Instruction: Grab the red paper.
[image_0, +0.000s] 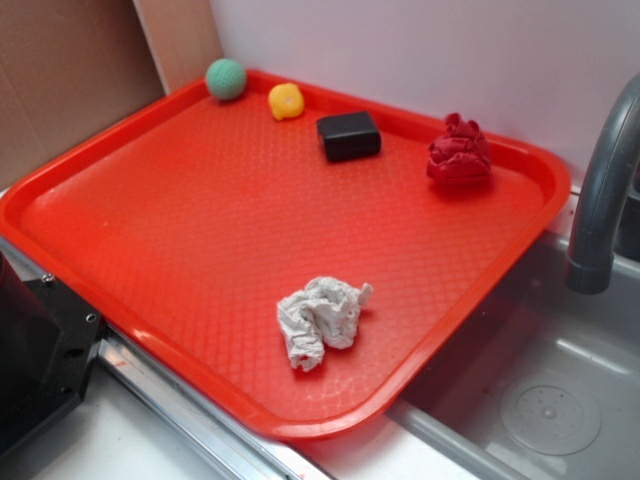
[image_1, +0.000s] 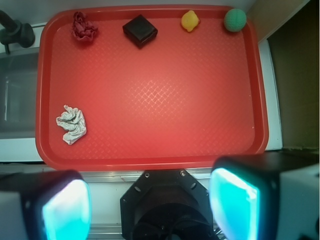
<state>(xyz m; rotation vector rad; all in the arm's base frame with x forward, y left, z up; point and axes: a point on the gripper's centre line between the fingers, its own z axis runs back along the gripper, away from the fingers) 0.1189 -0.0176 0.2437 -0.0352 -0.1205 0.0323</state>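
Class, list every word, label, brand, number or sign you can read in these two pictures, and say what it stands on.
None: no readable text in either view. The tray, red paper, white paper wad, black block, yellow toy and green ball are all unmarked.

The broad middle of the orange-red plastic tray (image_0: 150, 250) lies bare. The crumpled crimson paper wad (image_0: 459, 152) sits near the far rim, with a black block (image_0: 348, 136) well apart and a grey curved faucet (image_0: 600, 200) nearby.
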